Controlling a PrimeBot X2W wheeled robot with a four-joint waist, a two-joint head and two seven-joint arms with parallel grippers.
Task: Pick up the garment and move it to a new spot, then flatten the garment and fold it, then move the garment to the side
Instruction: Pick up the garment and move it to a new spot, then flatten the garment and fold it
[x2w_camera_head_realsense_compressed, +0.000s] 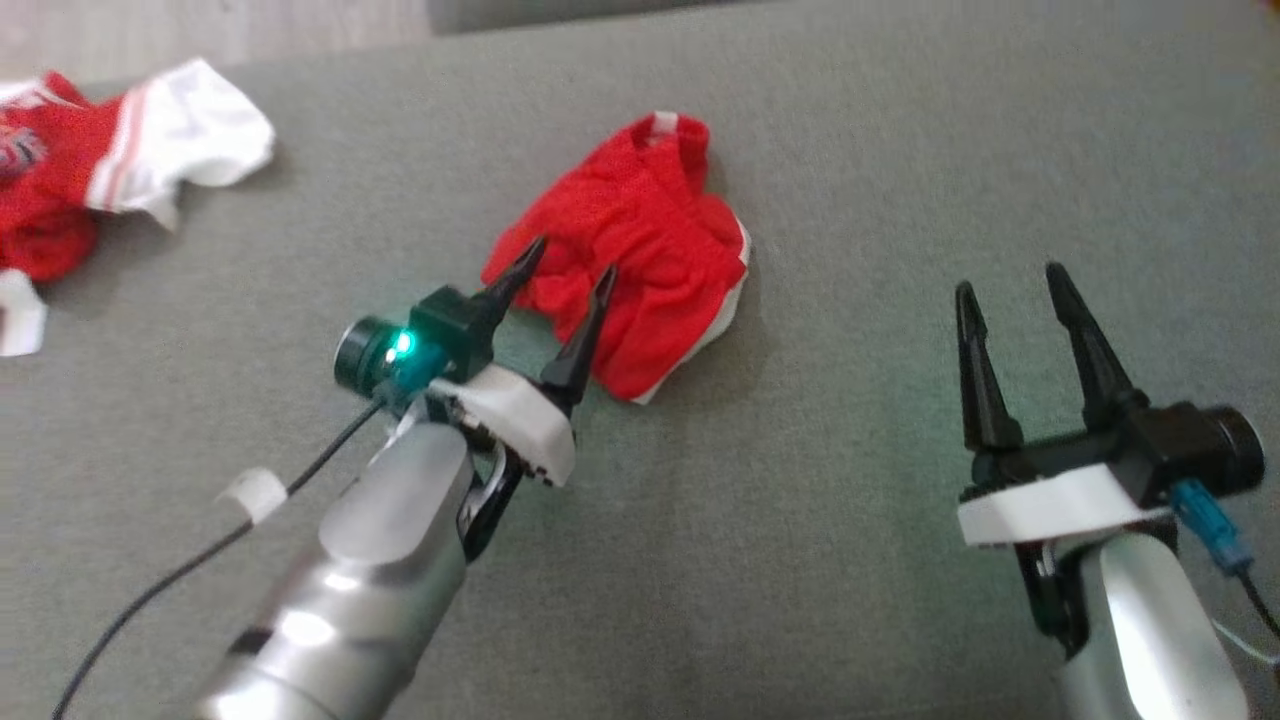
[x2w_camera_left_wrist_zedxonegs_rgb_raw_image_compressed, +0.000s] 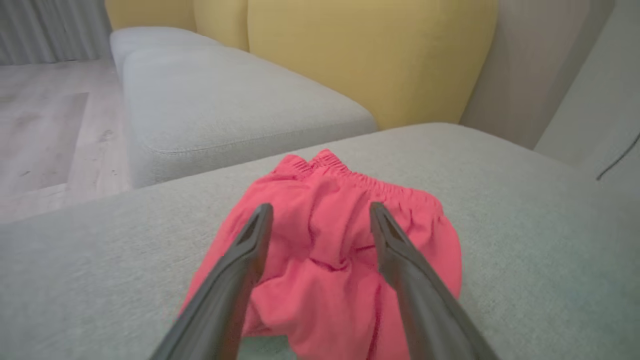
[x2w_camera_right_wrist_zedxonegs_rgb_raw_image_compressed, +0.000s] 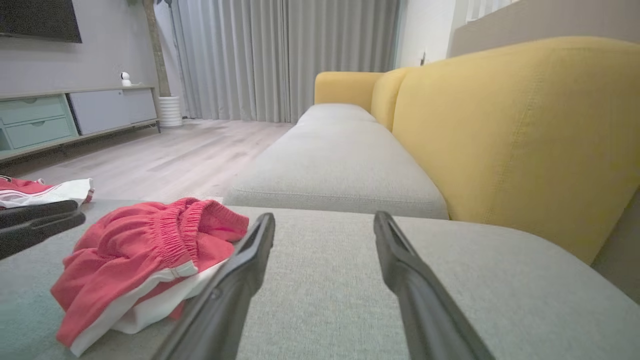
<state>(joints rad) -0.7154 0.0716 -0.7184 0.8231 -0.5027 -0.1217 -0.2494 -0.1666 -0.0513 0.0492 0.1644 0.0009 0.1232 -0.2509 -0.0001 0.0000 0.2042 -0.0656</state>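
Note:
The garment is a crumpled pair of red shorts with white trim, lying in a heap on the grey cushion. My left gripper stands open over the heap's near left edge, fingertips just above the cloth with nothing between them. In the left wrist view the garment lies under and beyond the spread fingers. My right gripper is open to the right, well apart from the cloth. The right wrist view has the garment at lower left, beside the left finger.
Another red and white garment lies at the cushion's far left. A yellow sofa back and a second grey seat cushion lie beyond. Wooden floor lies past the cushion's edge. A black cable trails from my left arm.

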